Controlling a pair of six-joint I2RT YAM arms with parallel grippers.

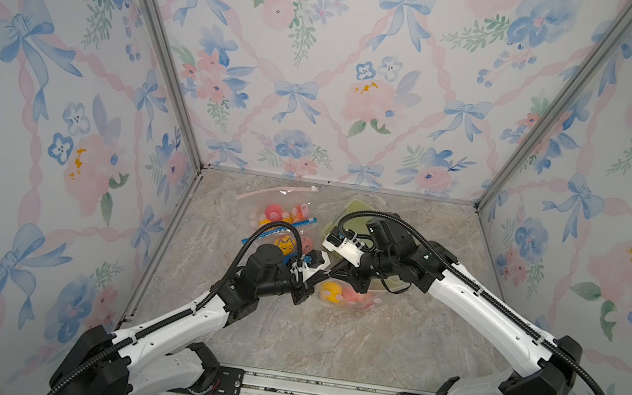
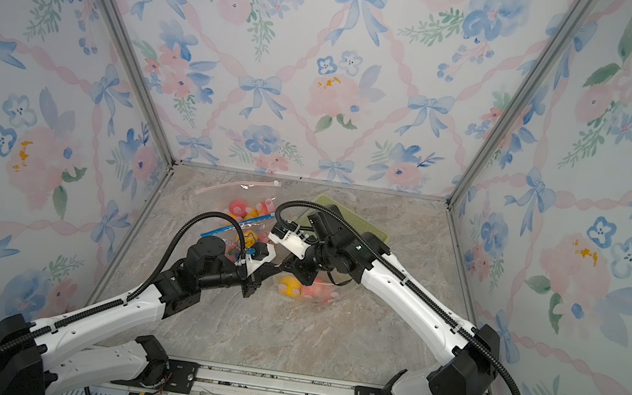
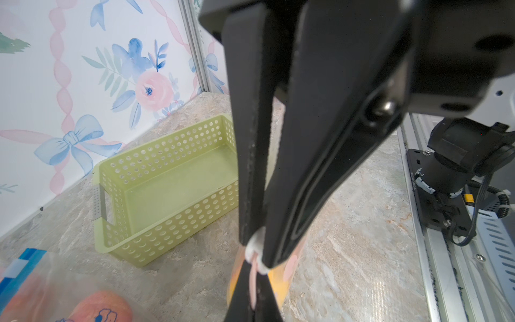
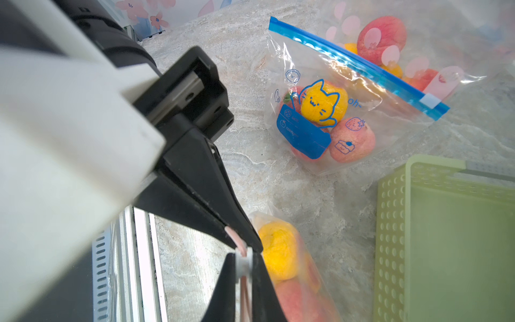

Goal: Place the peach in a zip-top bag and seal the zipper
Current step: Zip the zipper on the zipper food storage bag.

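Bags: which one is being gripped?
The nearest bag, yellow fruit inside: left gripper and right gripper pinch its pink zipper. Cat-print bag and far bag lie free.

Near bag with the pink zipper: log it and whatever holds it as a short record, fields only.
bag: near bag, clear plastic, pink zipper
contents: yellow fruit, peach
left claw: shut on the zipper strip
right claw: shut on the white slider
basket: green, empty, beside the bag
other: blue-zipper bag, holds fruit, farther back
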